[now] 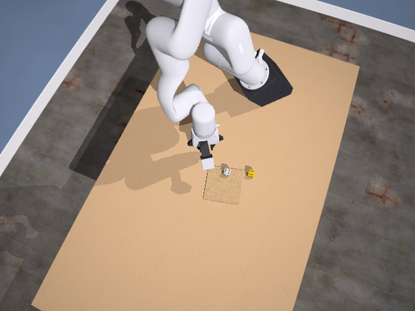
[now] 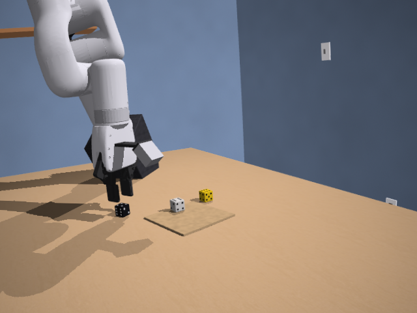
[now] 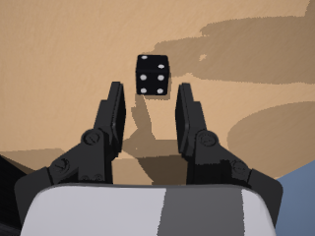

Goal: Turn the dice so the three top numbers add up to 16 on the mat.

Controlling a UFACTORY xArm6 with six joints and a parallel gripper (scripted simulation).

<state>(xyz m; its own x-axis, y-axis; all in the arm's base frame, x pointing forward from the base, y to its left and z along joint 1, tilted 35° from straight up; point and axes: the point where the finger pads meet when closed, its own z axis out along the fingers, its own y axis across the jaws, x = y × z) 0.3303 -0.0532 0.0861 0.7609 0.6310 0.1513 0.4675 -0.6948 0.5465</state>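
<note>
Beside the mat [image 1: 222,187] [image 2: 188,220], yellow die [image 1: 251,173] [image 2: 205,195], black die [image 2: 122,209] [image 3: 153,75] under end effector [image 2: 120,197] [image 3: 151,97]

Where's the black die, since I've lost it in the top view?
In the exterior view, the black die sits on the table just below the open gripper, left of the mat.

One die [image 1: 227,172] [image 2: 176,205] lies on the mat [image 1: 223,187] [image 2: 191,220].

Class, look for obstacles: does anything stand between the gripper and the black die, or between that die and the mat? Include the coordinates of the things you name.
Nothing visible stands between the gripper [image 1: 205,147] [image 2: 120,197] [image 3: 151,86] and the black die [image 2: 122,209] [image 3: 153,75], or between that die and the mat [image 1: 222,188] [image 2: 190,220]. The white die [image 1: 227,172] [image 2: 176,205] sits on the mat.
</note>
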